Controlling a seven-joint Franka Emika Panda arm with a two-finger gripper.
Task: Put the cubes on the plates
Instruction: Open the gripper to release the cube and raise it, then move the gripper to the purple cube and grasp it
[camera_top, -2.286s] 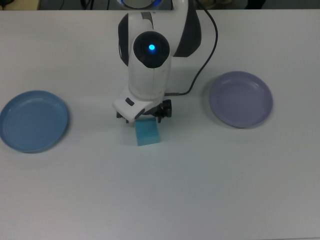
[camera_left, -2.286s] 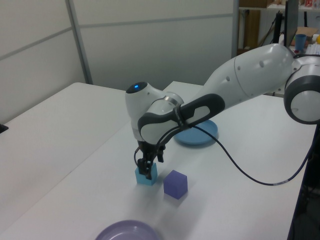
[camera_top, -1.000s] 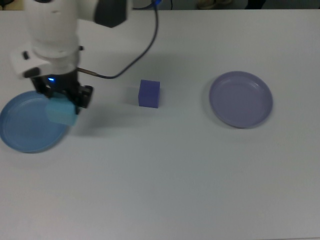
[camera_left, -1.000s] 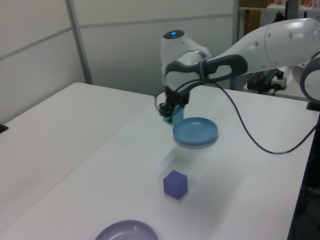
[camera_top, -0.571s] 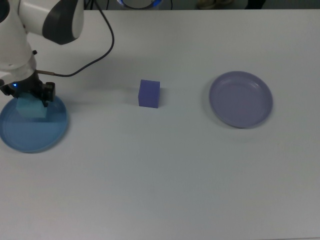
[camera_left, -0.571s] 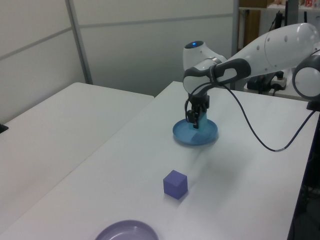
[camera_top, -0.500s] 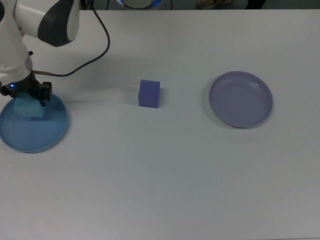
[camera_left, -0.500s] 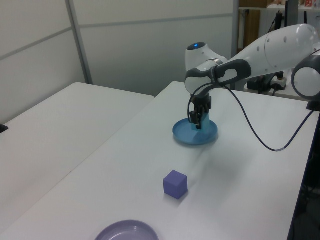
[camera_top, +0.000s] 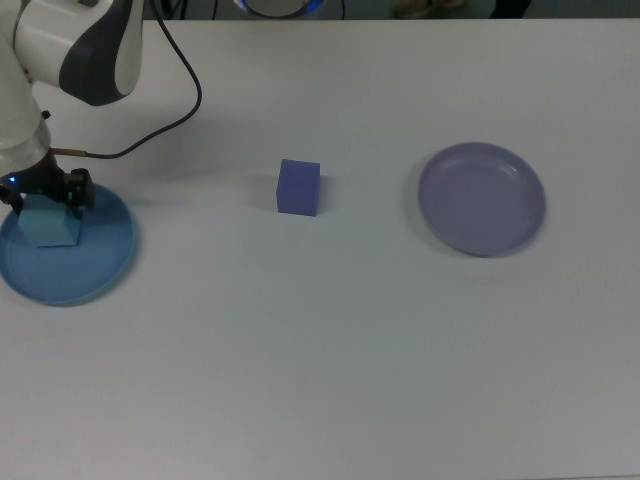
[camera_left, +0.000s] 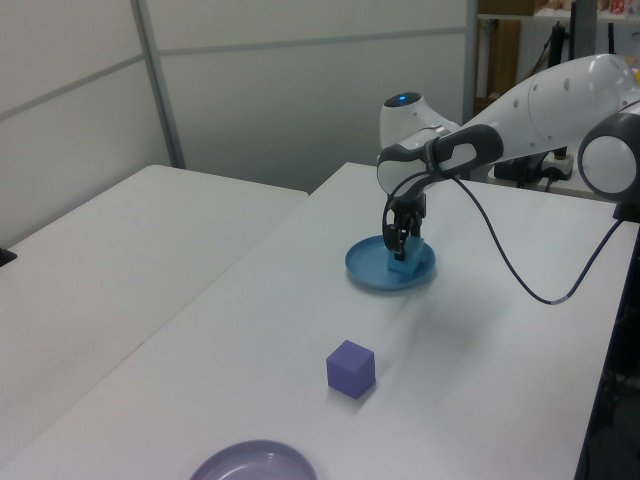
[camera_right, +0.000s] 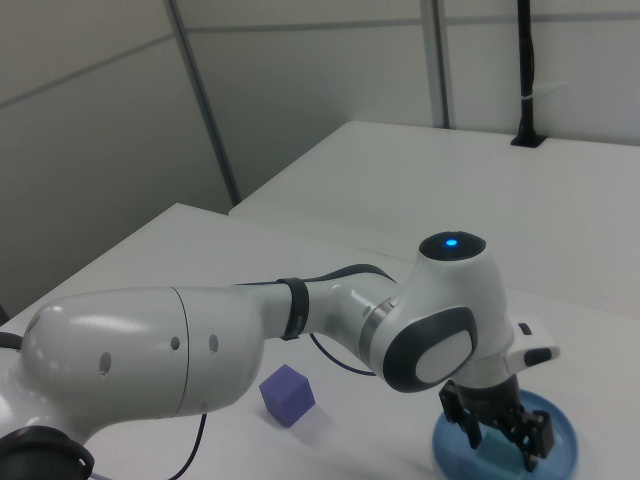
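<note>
The light cyan cube (camera_top: 48, 230) rests on the light blue plate (camera_top: 110, 265) at the top view's left. My gripper (camera_top: 47, 200) stands right over it, fingers down either side and opening. The left view shows the cyan cube (camera_left: 404, 267) on the blue plate (camera_left: 365, 272) under the gripper (camera_left: 402, 252). In the right view the gripper (camera_right: 498, 440) hangs low over the blue plate (camera_right: 565, 455). The violet-blue cube (camera_top: 298, 187) sits alone mid-table. The lavender plate (camera_top: 482, 198) lies at the top view's right with nothing on it.
A black cable (camera_top: 175, 110) runs from the arm across the table's back left in the top view. The arm's white links (camera_left: 520, 110) reach in from the left view's right. The violet-blue cube (camera_left: 351, 368) and lavender plate (camera_left: 255, 463) lie nearer in the left view.
The gripper carried the cyan cube from mid-table to the top view's left, over the blue plate, and lowered it onto the plate. The violet-blue cube and lavender plate stayed put.
</note>
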